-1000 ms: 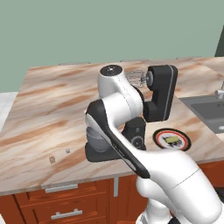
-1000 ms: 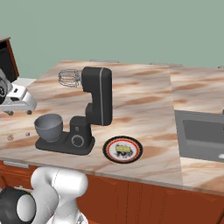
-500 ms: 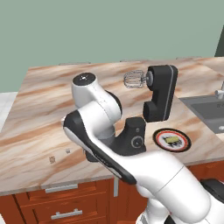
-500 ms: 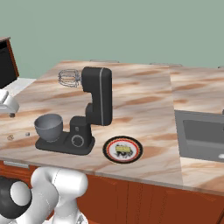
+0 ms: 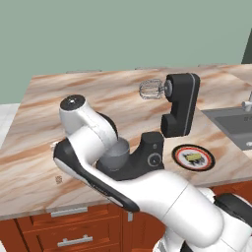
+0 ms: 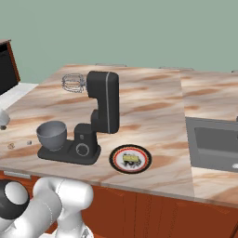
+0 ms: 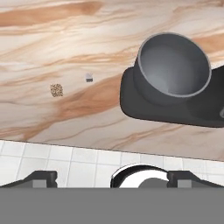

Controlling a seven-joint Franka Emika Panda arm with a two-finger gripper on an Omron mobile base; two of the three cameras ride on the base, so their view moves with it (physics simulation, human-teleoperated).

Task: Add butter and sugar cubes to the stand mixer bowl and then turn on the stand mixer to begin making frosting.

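Two sugar cubes (image 7: 89, 77) lie on the counter (image 7: 131, 39), left of the mixer (image 6: 95, 122) base — apart from each other. Bowl (image 7: 173, 64) sits on the base, under raised whisk (image 6: 73, 83). Butter (image 6: 130, 159) is on the plate (image 6: 117, 154) beside mixer. Gripper (image 7: 111, 177) jaws stand wide, w/ nothing between.

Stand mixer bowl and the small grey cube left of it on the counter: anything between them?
Nothing: in the hand view, bare marble counter separates the stand mixer bowl from the grey cube.
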